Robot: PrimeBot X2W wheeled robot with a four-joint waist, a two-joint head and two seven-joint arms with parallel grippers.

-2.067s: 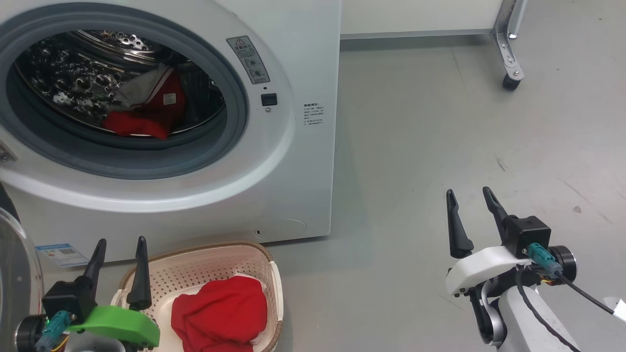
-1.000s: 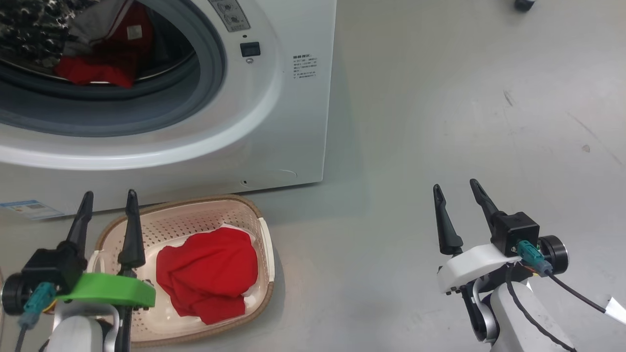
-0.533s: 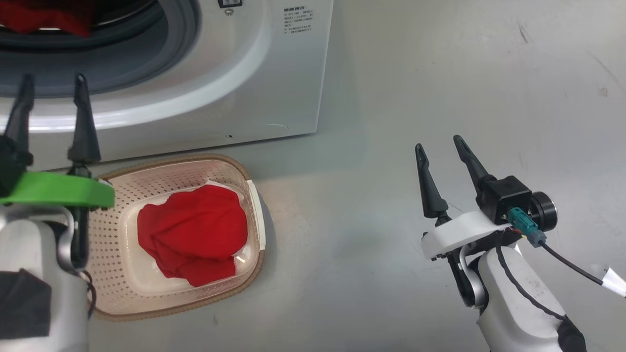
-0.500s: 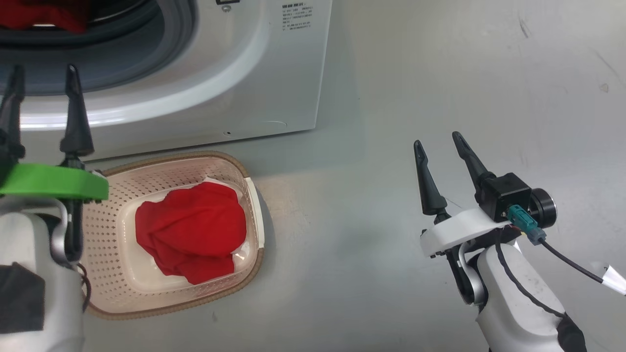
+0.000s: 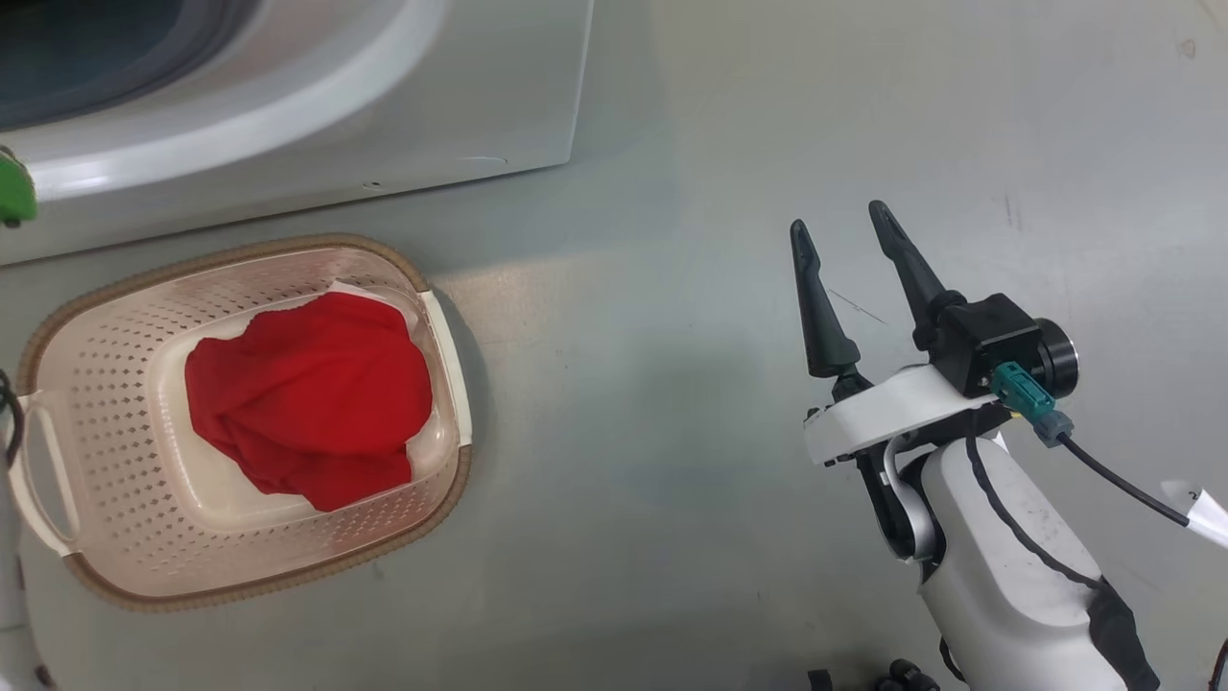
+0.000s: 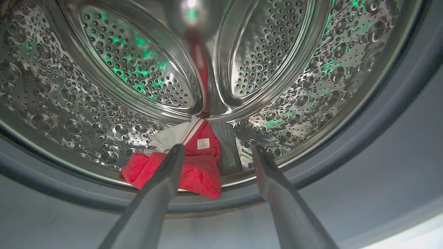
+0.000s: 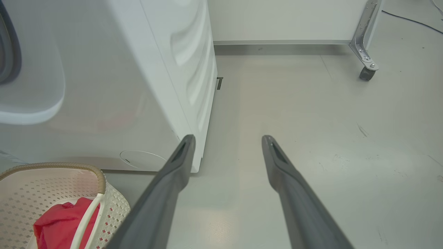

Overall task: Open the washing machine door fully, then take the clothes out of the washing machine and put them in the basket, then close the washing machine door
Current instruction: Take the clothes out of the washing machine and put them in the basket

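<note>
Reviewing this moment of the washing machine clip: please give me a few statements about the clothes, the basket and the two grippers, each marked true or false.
1. A red garment lies in the basket. True.
2. The drum is empty. False: another red piece with a white label lies at its bottom.
3. The left gripper is shut on fabric. False: its jaws stand apart, empty, pointing into the drum.
4. The right gripper is open above the floor, holding nothing. True.
5. The basket stands on top of the washing machine. False: it sits on the floor in front of it.
</note>
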